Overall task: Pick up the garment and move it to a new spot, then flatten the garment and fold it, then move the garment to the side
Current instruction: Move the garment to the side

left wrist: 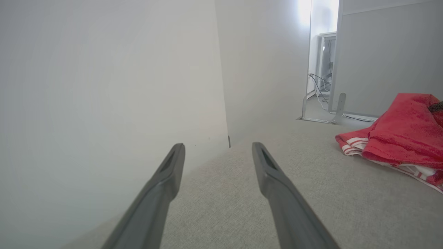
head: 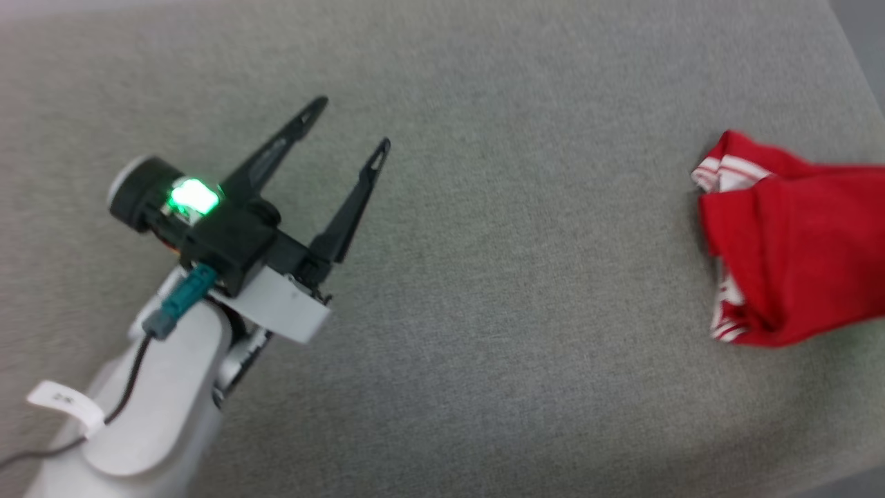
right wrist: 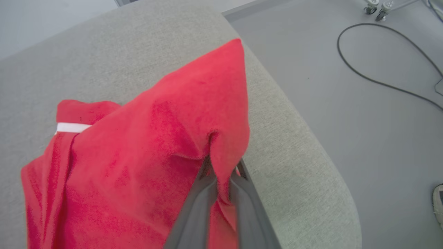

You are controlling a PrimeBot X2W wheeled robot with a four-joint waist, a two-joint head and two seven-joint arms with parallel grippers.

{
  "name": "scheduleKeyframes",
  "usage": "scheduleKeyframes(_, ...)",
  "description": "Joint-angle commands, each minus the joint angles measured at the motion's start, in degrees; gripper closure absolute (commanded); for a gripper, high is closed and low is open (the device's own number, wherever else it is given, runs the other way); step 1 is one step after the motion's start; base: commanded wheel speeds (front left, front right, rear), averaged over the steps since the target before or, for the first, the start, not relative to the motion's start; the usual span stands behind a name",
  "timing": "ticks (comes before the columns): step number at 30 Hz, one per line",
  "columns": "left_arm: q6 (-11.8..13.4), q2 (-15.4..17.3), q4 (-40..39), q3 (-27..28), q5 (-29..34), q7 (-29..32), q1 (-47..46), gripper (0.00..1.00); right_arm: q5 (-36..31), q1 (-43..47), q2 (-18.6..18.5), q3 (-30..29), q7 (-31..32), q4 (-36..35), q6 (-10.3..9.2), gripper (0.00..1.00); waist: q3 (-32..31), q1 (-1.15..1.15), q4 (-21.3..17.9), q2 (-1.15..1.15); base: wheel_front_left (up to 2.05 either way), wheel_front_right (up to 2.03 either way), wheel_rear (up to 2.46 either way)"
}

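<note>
The garment (head: pixel 795 242) is a red shirt with white-and-red striped trim, bunched at the right edge of the head view on a grey fabric surface. In the right wrist view my right gripper (right wrist: pixel 221 166) is shut on a fold of the garment (right wrist: pixel 155 145), which drapes up and over its fingers near the surface's rounded corner. My left gripper (head: pixel 352 121) hovers at the left of the head view, open and empty, well apart from the shirt. The left wrist view shows the left gripper (left wrist: pixel 218 147) with its fingers spread, and the garment (left wrist: pixel 405 138) off to the right.
The grey fabric surface (head: pixel 484 311) spreads wide between the left gripper and the shirt. Its rounded edge (right wrist: pixel 311 145) drops to a grey floor with a black cable (right wrist: pixel 380 79). White partition walls (left wrist: pixel 104 86) rise beyond the surface's far side.
</note>
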Motion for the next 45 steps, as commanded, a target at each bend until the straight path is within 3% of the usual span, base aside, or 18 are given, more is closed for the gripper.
scheduleKeyframes(1,0.02,1.28,-0.06,-0.60,-0.30,0.44,-2.01,0.00,-1.30,-3.00,-0.63,0.30,-2.48,2.08,-0.01,1.00,4.90,0.00,-3.07,0.00,0.00,0.00,0.00)
scheduleKeyframes(8,0.02,3.93,-1.84,-2.76,-0.54,1.77,-7.90,0.00,-5.69,-12.68,-1.97,1.09,-11.49,12.56,-0.01,1.00,8.86,0.00,-3.50,0.00,0.00,0.00,0.00)
scheduleKeyframes(20,0.02,7.65,-5.76,-4.37,-0.60,4.86,-12.62,0.00,-9.27,-23.75,-1.22,5.47,-18.13,27.50,-0.01,1.00,12.34,0.00,-3.40,0.00,0.00,0.00,0.00)
scheduleKeyframes(22,0.03,8.18,-6.73,-4.25,-0.52,5.60,-13.24,0.00,-12.34,-25.02,-1.60,8.01,-20.15,29.38,-0.03,1.00,12.87,0.00,-3.58,0.00,0.00,0.00,0.00)
scheduleKeyframes(28,0.40,9.06,-9.23,-4.30,-0.60,7.44,-13.73,0.00,-17.09,-29.50,-0.87,8.18,-25.20,39.17,-0.03,1.00,13.87,0.00,-3.85,0.00,0.00,0.00,0.00)
scheduleKeyframes(42,1.16,10.58,-11.53,-3.97,-1.13,8.76,-13.30,0.00,-25.26,-31.37,-0.18,0.74,-28.56,41.97,-0.03,1.00,14.75,0.00,-3.32,0.00,0.00,0.00,0.00)
scheduleKeyframes(44,1.41,10.74,-11.62,-3.92,-1.17,8.75,-13.18,0.00,-26.43,-31.49,0.01,-0.60,-28.28,41.98,-0.03,0.59,14.78,0.00,-3.13,0.00,0.00,0.00,0.00)
scheduleKeyframes(45,1.47,10.79,-11.64,-3.91,-1.24,8.67,-13.08,0.00,-27.13,-31.52,0.22,-1.32,-28.11,42.00,-0.03,0.44,14.76,0.00,-3.04,0.00,0.00,0.00,0.00)
